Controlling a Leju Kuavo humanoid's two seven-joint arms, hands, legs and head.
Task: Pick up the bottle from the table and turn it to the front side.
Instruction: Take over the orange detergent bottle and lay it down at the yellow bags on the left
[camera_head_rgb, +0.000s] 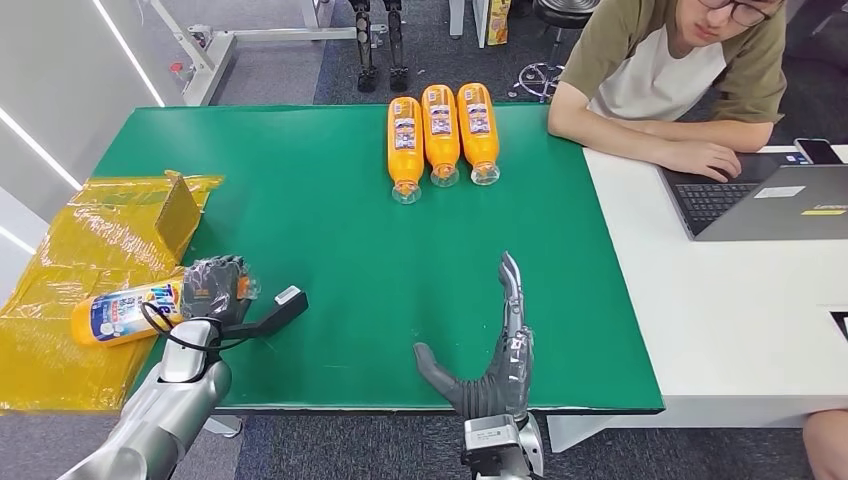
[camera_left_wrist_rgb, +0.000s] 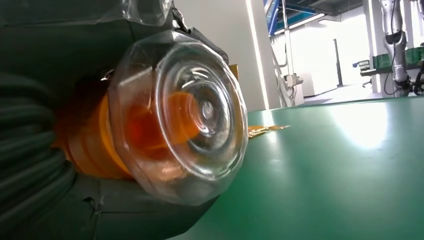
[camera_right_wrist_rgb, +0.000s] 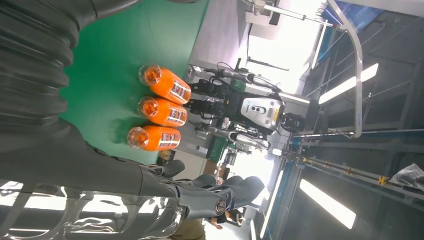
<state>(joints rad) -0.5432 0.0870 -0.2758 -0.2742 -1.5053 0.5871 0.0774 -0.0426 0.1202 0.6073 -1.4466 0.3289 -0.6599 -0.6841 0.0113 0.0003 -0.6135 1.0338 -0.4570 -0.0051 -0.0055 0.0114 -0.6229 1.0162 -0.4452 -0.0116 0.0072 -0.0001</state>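
Observation:
My left hand (camera_head_rgb: 213, 290) grips an orange detergent bottle (camera_head_rgb: 128, 311) with a blue and white label, lying sideways at the table's left edge over the yellow wrapping. The left wrist view looks straight at the clear cap of that bottle (camera_left_wrist_rgb: 180, 120), with the hand (camera_left_wrist_rgb: 45, 120) wrapped around it. Three more orange bottles (camera_head_rgb: 441, 135) lie side by side at the far middle of the green table (camera_head_rgb: 320, 230), and the right wrist view has the same bottles (camera_right_wrist_rgb: 160, 111). My right hand (camera_head_rgb: 495, 355) hovers open above the table's front, fingers straight and holding nothing.
A yellow plastic-wrapped box (camera_head_rgb: 90, 250) with a raised cardboard flap sits at the left edge. A person (camera_head_rgb: 680, 70) sits at the far right by a white table (camera_head_rgb: 700, 300) with a laptop (camera_head_rgb: 770, 200) and a phone (camera_head_rgb: 818, 150).

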